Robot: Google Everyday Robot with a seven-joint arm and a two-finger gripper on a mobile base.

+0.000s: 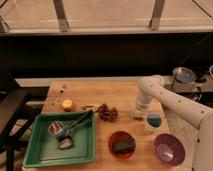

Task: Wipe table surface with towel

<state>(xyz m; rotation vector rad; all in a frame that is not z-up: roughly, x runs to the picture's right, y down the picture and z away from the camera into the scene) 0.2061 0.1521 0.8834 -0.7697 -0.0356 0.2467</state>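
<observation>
My gripper [136, 114] is at the end of the white arm [165, 97] that reaches in from the right. It points down at the wooden table [95, 95], right of centre, and its tip is at or just above the surface. A small pale bluish patch shows at the tip; I cannot tell whether it is the towel. No other towel is plainly in view.
A white cup with a teal object [153, 121] stands just right of the gripper. A red bowl holding a dark sponge [122, 145] and a purple bowl [169, 149] sit at the front. A dark pine-cone-like cluster [106, 112], an orange [67, 104], a fork [59, 93] and a green tray with utensils [40, 150] lie to the left.
</observation>
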